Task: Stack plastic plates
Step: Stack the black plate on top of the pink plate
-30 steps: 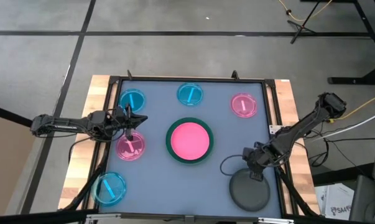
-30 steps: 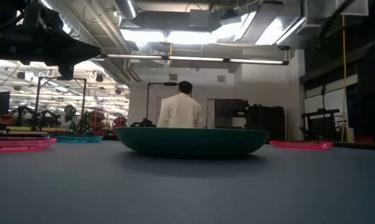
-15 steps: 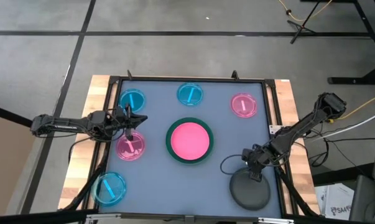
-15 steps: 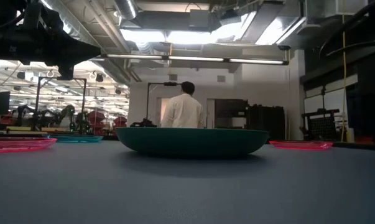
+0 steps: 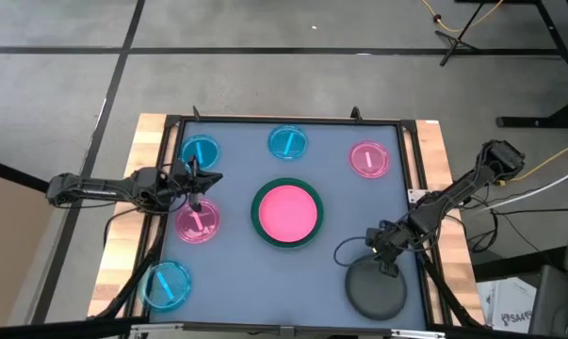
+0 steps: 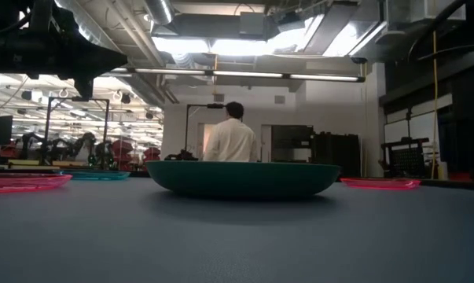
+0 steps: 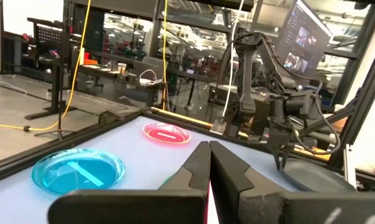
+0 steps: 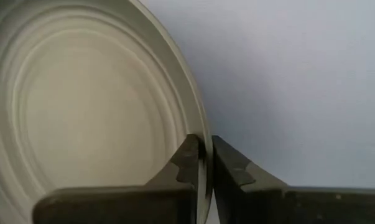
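Observation:
The hot-pink plate [image 5: 286,211] lies inside the large dark green plate [image 5: 256,215] at the table's middle. Small blue plates [image 5: 201,151] [image 5: 288,142] [image 5: 166,284] and small pink plates [image 5: 369,159] [image 5: 198,221] lie flat around them. The dark grey plate [image 5: 376,294] lies near the front right corner. My right gripper [image 5: 386,265] is shut on its far rim. My left gripper [image 7: 209,163] hovers shut at the table's left, just beyond the near-left pink plate. My right gripper pinches the grey plate's far rim [image 8: 203,144] between its two fingers, one finger [image 8: 186,160] over the plate's inside and the other [image 8: 229,163] outside it. The fingers come from above, pointing down. The plate lies flat on the table.
The blue mat [image 5: 236,273] has free room between the plates. A dark frame and wooden edges [image 5: 436,151] border it. A cable loop [image 5: 345,250] lies beside the right gripper. A person [image 6: 230,140] stands far off in the room behind the table.
My right gripper has sunk slightly onto the grey plate's far rim. The plates lie where they were.

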### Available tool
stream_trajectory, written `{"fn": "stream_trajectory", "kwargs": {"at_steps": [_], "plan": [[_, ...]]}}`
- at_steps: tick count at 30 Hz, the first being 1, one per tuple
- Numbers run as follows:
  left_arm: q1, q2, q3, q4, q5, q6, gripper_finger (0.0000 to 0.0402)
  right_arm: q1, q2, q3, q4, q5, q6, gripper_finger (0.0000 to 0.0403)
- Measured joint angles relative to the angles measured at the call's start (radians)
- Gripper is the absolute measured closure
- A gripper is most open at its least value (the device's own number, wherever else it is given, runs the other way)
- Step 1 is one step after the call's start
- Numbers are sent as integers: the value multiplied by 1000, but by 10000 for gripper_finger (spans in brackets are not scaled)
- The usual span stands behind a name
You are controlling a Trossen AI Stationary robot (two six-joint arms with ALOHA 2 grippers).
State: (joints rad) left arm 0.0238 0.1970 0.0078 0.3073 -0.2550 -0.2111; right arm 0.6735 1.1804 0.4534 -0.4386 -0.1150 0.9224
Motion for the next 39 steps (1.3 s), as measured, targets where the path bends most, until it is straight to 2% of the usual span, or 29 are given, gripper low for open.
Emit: {"fn": "stream_trajectory", "kwargs": {"at_steps": [7,12,20,25,31,39], "plan": [[0,0,0,0,1,0,401,-91,-33,57,0,3,-111,398],[0,0,0,4,1,-17,401,-225,-33,123,2,13,-247,401],[0,0,0,4,1,-24,401,-474,-33,207,7,11,-293,400],[0,0,0,4,-15,-26,401,-583,-27,210,98,47,-351,401],[0,0,0,5,-15,-26,401,-679,34,211,228,51,-358,401],[0,0,0,8,-17,-23,401,-776,202,268,373,9,-489,400]]}}
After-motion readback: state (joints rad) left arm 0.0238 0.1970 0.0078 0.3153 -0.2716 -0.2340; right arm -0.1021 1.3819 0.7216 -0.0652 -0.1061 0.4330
